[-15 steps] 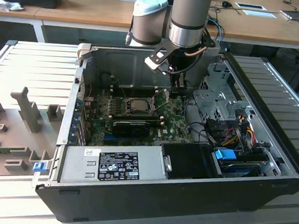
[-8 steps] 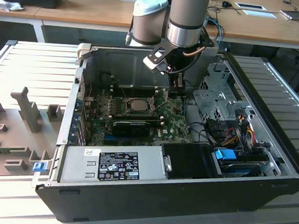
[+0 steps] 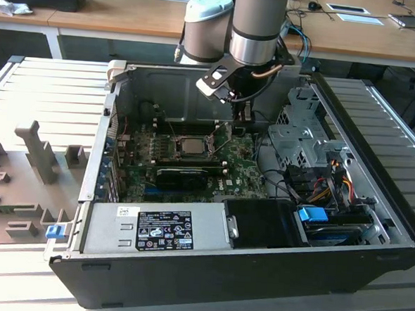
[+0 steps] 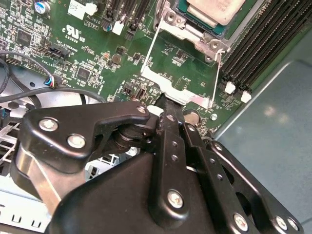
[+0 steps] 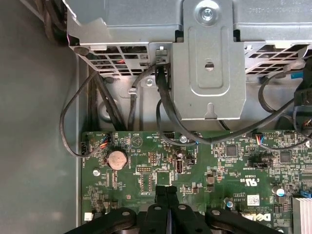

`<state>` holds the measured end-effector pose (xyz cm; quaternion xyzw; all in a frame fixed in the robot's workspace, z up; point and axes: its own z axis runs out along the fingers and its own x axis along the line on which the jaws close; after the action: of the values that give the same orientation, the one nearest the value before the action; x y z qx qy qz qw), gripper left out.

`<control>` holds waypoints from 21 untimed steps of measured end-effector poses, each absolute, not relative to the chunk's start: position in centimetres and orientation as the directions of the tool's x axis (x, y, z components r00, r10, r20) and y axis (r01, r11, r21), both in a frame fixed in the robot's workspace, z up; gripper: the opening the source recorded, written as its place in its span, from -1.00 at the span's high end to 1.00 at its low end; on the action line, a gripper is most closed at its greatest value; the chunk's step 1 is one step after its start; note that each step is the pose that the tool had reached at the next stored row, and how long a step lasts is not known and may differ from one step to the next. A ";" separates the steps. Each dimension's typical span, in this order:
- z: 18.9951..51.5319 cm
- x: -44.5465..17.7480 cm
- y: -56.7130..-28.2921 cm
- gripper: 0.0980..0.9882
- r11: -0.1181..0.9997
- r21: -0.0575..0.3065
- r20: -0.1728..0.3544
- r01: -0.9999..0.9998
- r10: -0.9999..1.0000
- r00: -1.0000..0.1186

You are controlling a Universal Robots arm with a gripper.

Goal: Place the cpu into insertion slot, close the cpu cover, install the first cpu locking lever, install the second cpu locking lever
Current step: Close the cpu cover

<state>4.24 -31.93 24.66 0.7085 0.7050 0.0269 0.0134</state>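
The cpu [image 3: 189, 146] [image 4: 214, 9] lies silver-grey top up in the insertion slot [image 4: 210, 45], whose metal rim frames it on the green motherboard. The cpu cover [image 4: 184, 92] is a thin silvery frame swung open away from the slot, with bare board showing through its window. My gripper [image 3: 243, 124] [image 4: 165, 101] [image 5: 166, 191] hangs over the board on the exterior view's right of the slot. Its black fingers [image 4: 171, 127] are pressed together, and their tips touch the cover's outer edge. Thin wire levers [image 4: 150, 48] run along the cover's sides.
The open case's walls [image 3: 351, 115] surround the board. A grey drive cage [image 5: 209, 63] and loose black cables [image 5: 168, 112] lie just past the fingertips. Black memory slots [image 4: 258, 39] flank the socket. A power supply [image 3: 160, 230] and a long black card [image 3: 182, 174] sit toward the front.
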 end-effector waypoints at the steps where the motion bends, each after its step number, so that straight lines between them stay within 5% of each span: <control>1: 24.7 4.2 -31.9 0.98 -0.005 0.057 0.019 0.998 1.000 0.004; 21: 24.7 3.8 -31.9 0.98 -0.005 0.057 0.019 0.998 1.000 0.004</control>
<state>3.75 -31.92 24.66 0.7085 0.7051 0.0270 0.0134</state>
